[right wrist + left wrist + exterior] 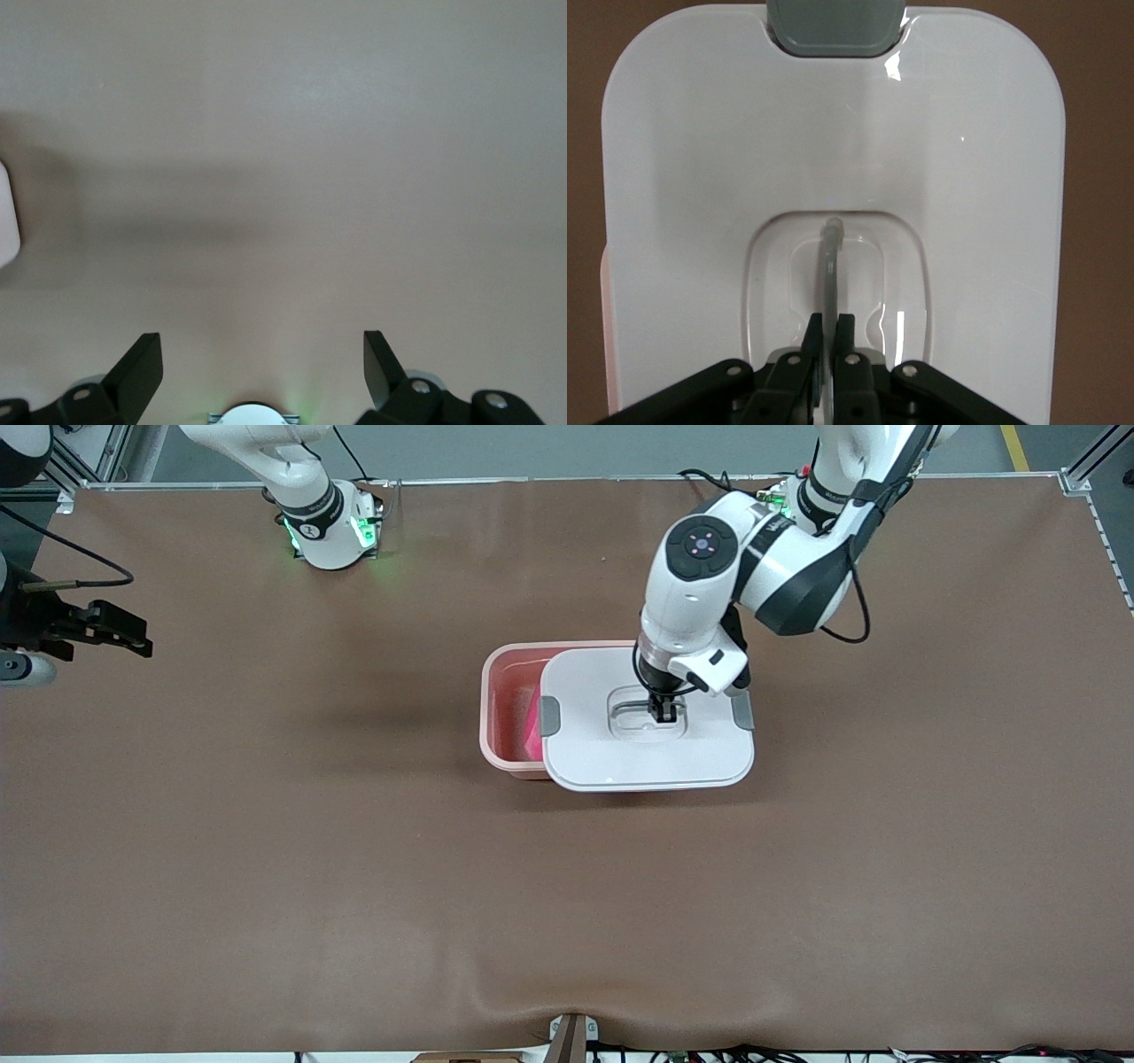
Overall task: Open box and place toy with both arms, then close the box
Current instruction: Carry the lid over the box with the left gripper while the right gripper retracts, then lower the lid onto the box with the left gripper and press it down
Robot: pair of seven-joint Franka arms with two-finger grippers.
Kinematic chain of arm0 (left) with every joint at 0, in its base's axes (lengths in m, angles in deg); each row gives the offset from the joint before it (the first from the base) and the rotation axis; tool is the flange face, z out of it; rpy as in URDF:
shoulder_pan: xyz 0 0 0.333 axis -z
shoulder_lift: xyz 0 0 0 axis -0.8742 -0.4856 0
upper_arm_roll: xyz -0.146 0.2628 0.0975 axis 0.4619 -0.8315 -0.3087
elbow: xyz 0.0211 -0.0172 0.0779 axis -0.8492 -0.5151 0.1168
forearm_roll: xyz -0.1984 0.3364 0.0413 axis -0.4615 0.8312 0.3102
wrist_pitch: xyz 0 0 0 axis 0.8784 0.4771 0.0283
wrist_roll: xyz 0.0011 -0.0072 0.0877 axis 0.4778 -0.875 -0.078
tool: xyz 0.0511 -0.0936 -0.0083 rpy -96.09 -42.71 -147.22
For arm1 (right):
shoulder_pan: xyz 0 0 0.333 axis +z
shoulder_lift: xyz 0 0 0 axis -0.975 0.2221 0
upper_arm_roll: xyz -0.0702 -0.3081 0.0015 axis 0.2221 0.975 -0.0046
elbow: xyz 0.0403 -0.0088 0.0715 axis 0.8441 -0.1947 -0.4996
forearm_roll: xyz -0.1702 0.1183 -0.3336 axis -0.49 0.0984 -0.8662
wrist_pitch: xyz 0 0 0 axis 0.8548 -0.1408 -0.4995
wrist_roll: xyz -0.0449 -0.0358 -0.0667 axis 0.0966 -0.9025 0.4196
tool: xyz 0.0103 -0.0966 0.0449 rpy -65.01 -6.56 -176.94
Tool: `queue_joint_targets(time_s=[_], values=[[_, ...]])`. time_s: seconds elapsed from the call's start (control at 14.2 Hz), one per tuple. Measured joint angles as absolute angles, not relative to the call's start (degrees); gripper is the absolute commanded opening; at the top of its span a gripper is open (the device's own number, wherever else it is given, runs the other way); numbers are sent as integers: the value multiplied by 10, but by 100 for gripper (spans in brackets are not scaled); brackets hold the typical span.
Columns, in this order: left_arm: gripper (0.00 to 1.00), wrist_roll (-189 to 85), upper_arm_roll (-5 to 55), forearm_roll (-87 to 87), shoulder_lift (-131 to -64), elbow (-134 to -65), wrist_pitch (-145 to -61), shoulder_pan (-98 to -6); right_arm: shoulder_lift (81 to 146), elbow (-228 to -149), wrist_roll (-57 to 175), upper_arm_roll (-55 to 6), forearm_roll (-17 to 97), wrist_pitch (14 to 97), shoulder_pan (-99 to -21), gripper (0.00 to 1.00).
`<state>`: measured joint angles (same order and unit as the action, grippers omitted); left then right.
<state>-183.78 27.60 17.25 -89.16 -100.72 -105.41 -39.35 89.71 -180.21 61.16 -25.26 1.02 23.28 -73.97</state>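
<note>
Left tool [662, 710] pinches lid handle [830, 266]; lid [620, 757] sits offset on box [496, 717]. Right tool [261, 372] spread wide, waits at desk's [266, 868] nine-o'clock edge.

The high front view faces both arms across the table [266, 850]; each wrist view looks straight down, the left closely on the lid [647, 731] it shares.

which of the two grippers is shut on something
The left gripper, over the box: its fingers pinch the grey handle in the white lid. The right gripper waits open at the right arm's end of the table, holding nothing.
</note>
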Motion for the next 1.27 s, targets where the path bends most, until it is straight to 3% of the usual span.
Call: queue_joint_targets(time_s=[1.27], values=[[0,-1984,275,220,-995,-905,-1042,-291,888,-1800,627,-257,32,225,-753,100]])
